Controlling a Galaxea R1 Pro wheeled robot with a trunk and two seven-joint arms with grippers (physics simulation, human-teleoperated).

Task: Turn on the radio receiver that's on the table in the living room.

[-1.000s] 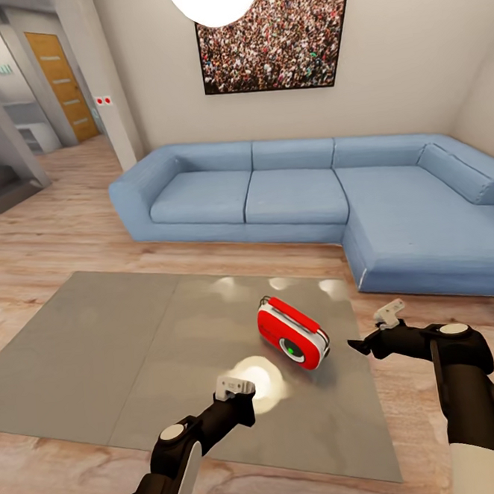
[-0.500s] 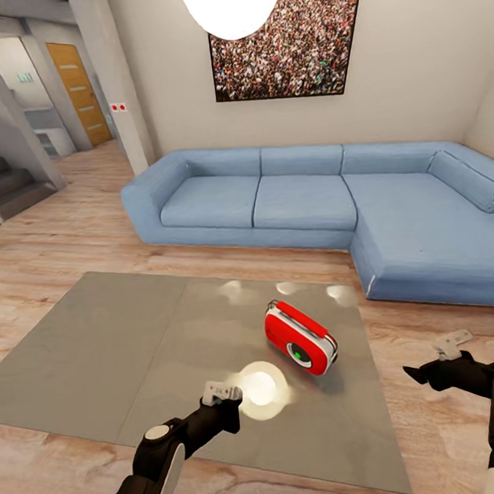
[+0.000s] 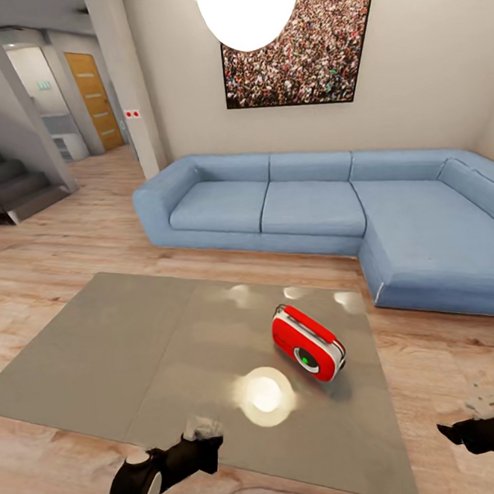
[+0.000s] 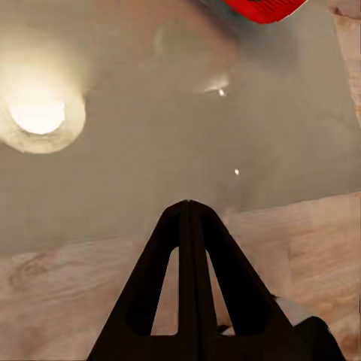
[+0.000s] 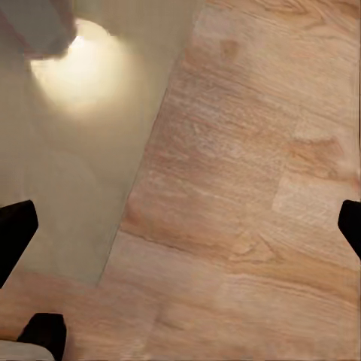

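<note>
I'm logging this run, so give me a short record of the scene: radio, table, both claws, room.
radio: red radio receiver lying on the table, dial facing the robot, untouched
table: low glossy grey table, lamp glare near its front edge
left claw: fingers together, over the table's front edge
right claw: fingers spread wide, over wood floor beside the table
room: blue sofa behind the table, crowd photo on the wall

red radio receiver (image 3: 308, 342) with green dial, grey-beige table (image 3: 107, 356), blue sofa (image 3: 303, 204)
</note>
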